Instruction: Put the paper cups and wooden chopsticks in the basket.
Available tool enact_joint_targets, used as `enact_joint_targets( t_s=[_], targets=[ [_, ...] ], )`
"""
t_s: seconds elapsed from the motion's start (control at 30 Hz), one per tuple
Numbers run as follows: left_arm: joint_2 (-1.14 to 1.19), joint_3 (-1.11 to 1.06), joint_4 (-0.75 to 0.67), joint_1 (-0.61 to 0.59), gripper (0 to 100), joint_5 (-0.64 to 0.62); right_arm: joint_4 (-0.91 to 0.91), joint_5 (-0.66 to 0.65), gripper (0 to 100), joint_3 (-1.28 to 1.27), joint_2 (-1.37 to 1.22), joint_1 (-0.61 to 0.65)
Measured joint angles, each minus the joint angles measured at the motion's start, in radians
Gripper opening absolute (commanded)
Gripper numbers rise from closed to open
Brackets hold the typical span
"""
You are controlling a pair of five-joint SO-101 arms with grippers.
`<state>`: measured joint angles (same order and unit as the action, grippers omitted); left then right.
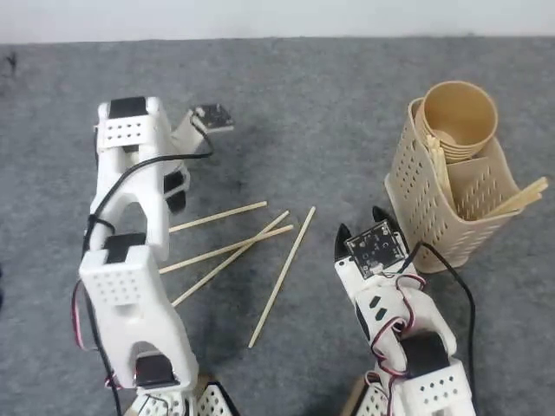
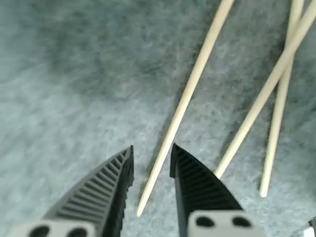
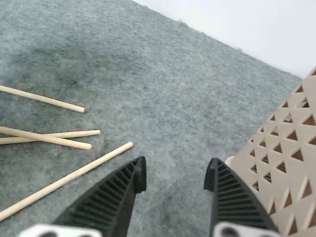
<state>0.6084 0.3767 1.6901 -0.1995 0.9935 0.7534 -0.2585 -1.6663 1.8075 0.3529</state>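
My left gripper (image 2: 152,148), narrowly parted, straddles a chopstick (image 2: 187,94) at its tip — pinching there may, I think, flick it away; right gripper (image 3: 176,160) gapes empty.

No readable text, labels, numbers or signs on any surface.

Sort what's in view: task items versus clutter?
Job:
four loose chopsticks
basket
paper cups, stacked in it
stowed chopsticks, already in it

Not the job:
grey mat
white wall
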Motion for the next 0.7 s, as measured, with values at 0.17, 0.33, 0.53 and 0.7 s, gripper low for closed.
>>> enact_joint_targets(
  t_s=[0.17,0.33,0.53,0.7],
  targets=[
    [0.091,-0.012,-0.032,0.005,12,0.012,0.000,0.000,20.8,0.000,0.000,0.000],
    [0.143,-0.012,-0.066,0.023,12,0.012,0.000,0.000,20.8,0.000,0.000,0.000],
    [0.149,-0.012,-0.068,0.034,11,0.012,0.000,0.000,20.8,0.000,0.000,0.000],
    [0.155,-0.011,-0.071,0.035,2,0.012,0.000,0.000,20.8,0.000,0.000,0.000]
  ],
)
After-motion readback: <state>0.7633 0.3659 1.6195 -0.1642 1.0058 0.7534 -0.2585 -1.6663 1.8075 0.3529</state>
